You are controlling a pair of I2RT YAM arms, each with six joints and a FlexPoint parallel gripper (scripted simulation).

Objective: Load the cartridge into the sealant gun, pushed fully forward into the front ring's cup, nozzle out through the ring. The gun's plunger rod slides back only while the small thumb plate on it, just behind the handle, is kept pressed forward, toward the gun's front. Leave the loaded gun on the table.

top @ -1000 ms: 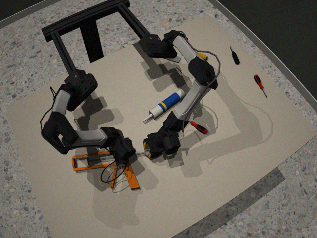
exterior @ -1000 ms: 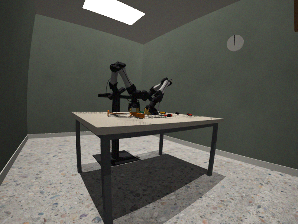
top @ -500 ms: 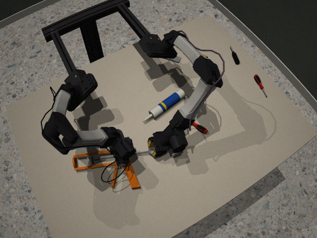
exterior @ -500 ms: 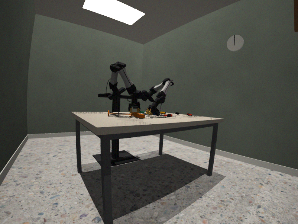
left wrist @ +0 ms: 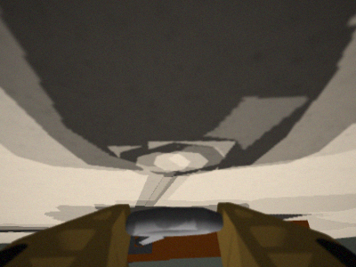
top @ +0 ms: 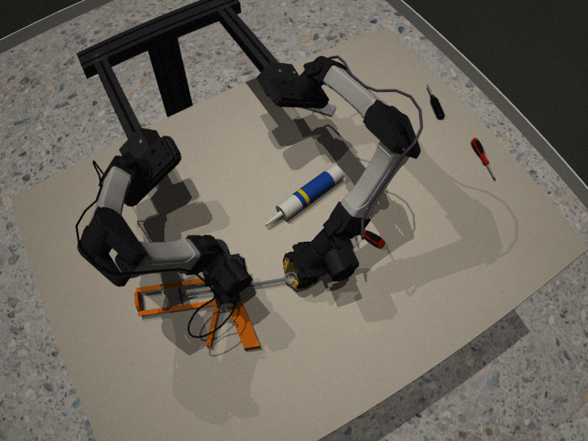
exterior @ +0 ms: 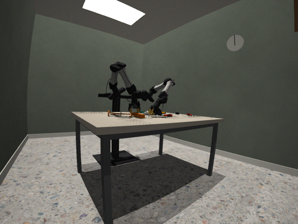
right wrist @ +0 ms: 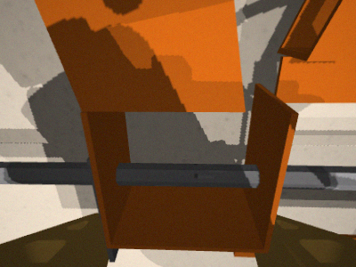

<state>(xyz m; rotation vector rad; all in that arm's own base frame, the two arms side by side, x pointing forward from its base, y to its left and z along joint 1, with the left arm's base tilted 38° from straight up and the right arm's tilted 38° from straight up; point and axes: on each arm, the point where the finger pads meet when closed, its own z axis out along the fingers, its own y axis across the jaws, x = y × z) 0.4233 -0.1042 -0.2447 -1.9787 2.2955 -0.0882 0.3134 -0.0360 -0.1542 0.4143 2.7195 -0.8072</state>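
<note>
lying on table point(top: 246, 199) point(exterior: 144, 122), cartridge point(top: 312, 191), outside both pairs of jaws, well apart from gun frame point(top: 180, 308) | clamped on rod's pull ring point(top: 285, 280) point(left wrist: 174, 221) with left gripper point(top: 290, 275) point(exterior: 151, 111) point(left wrist: 173, 213), partly open | closed about handle housing point(right wrist: 187, 218) with right gripper point(top: 226, 301) point(exterior: 134, 110) point(right wrist: 182, 223), roughly half open
</note>
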